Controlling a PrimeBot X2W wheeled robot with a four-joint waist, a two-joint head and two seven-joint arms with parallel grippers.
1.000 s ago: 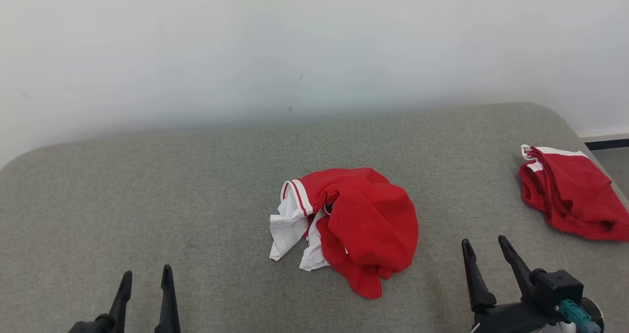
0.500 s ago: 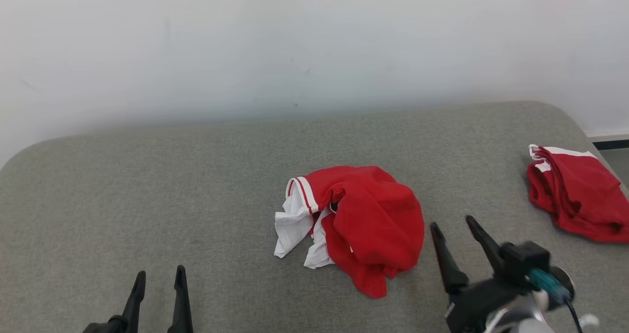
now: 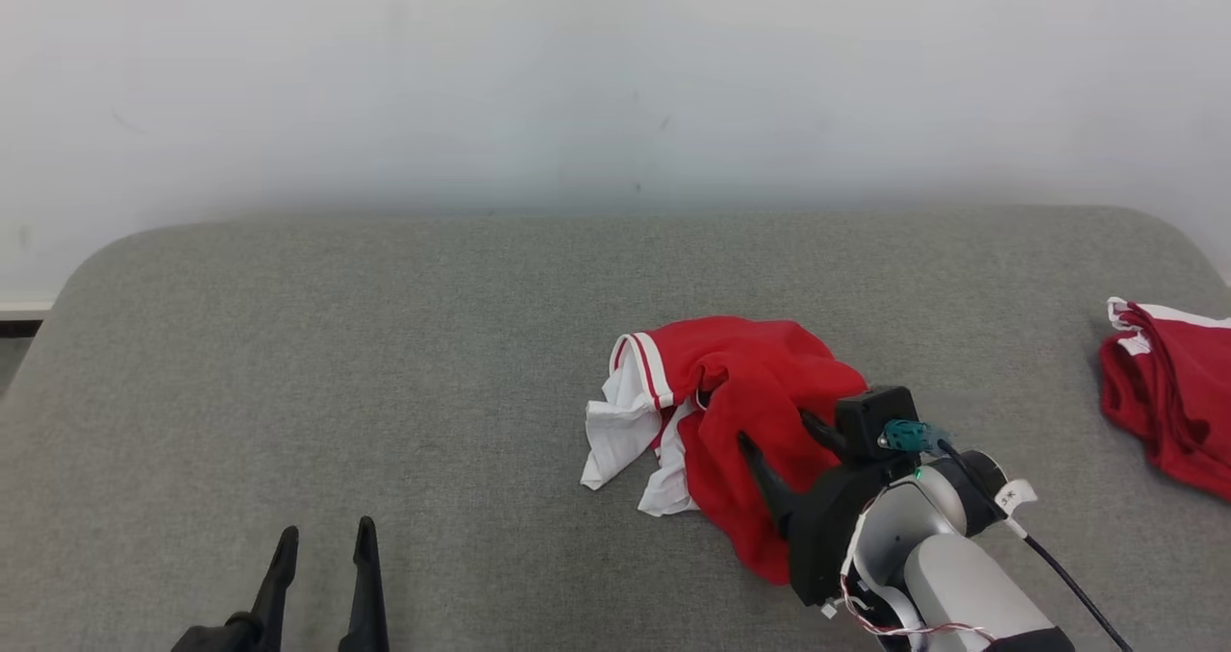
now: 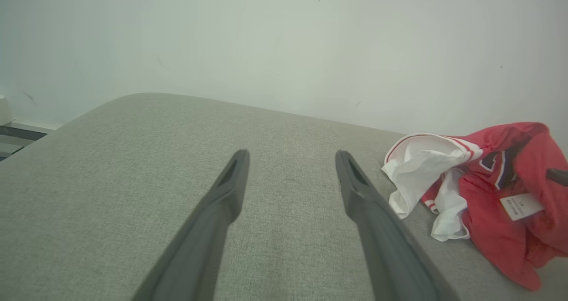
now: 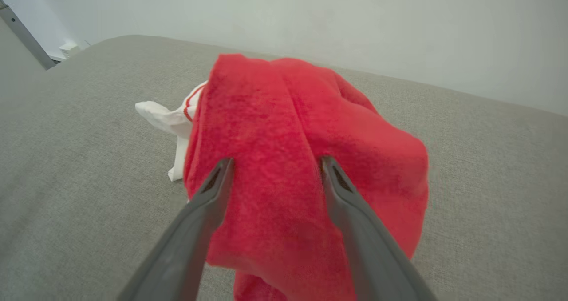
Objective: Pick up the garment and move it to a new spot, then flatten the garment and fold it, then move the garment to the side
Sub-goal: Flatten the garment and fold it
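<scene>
Two pincers show in the head view, both with fingers spread and nothing held. The left pincer hangs low over the grey surface, well apart from the garment. The right pincer sits at the heap's near right side, its dark fingers against red cloth. The garment lies bunched near the middle of the surface, with white panel and striped trim spilling to its left. A second red bundle lies well apart at the right edge and is best left alone. From the left wrist, the left pincer points across grey surface, with the garment off to the right and a white label showing on it. From the right wrist, the right pincer straddles a raised red fold of the garment, one finger on each side. Whether the tips touch the cloth or hang just above it, I cannot tell. The step in hand looks like the first pick-up. To do it well, the fingers should probably sink a little deeper so that they close on a thick fold rather than one thin layer. After a firm pinch, the lift should go straight up until the loose white part leaves the surface, and only then sideways. A shallow pinch may let the cloth slip out.
</scene>
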